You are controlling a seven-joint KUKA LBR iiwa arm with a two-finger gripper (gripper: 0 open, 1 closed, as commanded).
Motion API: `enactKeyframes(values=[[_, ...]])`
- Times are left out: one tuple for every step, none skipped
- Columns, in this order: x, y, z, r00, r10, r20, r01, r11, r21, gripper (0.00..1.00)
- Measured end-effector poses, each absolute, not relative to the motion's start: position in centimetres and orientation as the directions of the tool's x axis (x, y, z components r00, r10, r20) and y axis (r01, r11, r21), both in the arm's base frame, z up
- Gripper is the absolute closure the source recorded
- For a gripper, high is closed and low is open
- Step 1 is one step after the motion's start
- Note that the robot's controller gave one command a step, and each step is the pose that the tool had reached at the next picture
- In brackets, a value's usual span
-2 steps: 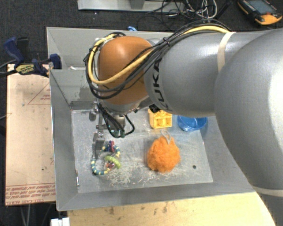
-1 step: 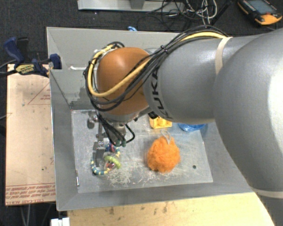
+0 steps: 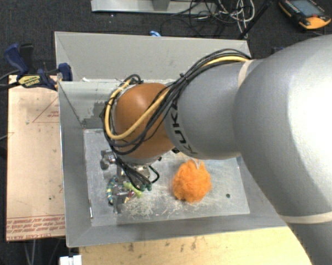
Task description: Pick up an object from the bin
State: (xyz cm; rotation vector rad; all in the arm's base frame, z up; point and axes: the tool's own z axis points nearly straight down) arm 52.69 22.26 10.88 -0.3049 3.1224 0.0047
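- bin (image 3: 73, 164): grey metal, floor mostly bare. the one clear loose thing is an orange fuzzy ball (image 3: 192, 182), on the floor toward the front, right of centre.
- thin white shreds (image 3: 149, 206) lie scattered along the front of the floor, between the ball and the gripper.
- arm (image 3: 249, 109) comes in from the right. its orange cover (image 3: 141, 120), looped with black and yellow cables (image 3: 112, 127), hangs over the left-middle of the bin.
- gripper (image 3: 119, 195) sits low at the front-left of the floor, at or just above the metal, beside the shreds and apart from the ball to its right.
- gripper state: cannot tell whether it is released or clenched, since the tip is small and cluttered with wiring. also cannot tell if anything is in it.
- step in hand (judgement): low point of a grasp attempt at the front-left floor. the pick reads as not yet done.
- next move (judgement): lift and check. if empty, shift right, centre over the ball, go down and close on it.
- the ball looks soft and should squash into a firm hold, but a pinch on the fuzz alone could slip.
- the floor under the orange cover is hidden.
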Motion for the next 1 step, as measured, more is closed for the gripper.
enactKeyframes(values=[[49.65, 13.33, 7.12, -0.869, -0.495, -0.001, -0.495, 0.869, -0.001, 1.00]])
